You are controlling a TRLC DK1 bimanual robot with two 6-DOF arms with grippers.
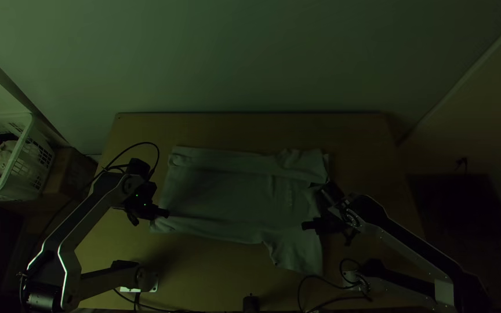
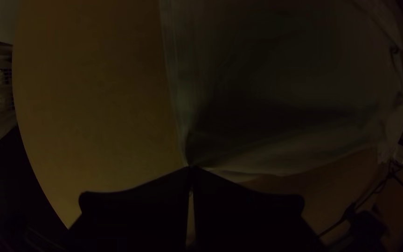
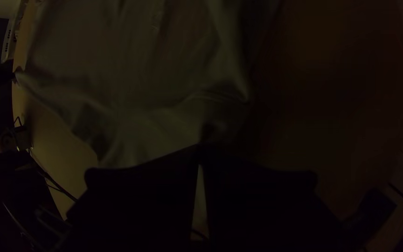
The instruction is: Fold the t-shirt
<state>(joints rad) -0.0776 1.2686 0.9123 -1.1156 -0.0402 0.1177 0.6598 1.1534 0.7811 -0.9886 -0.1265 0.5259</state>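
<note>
In the top view, the t-shirt (image 1: 227, 194) lies mostly spread on the counter (image 1: 250, 131), between the left gripper (image 1: 164, 213) at its near left corner and the right gripper (image 1: 307, 225) at its right side.

In the left wrist view, the fingers are closed at their tips, pinching the t-shirt's corner.

In the right wrist view, the fingers' tips also meet, gripping its creased edge.
</note>
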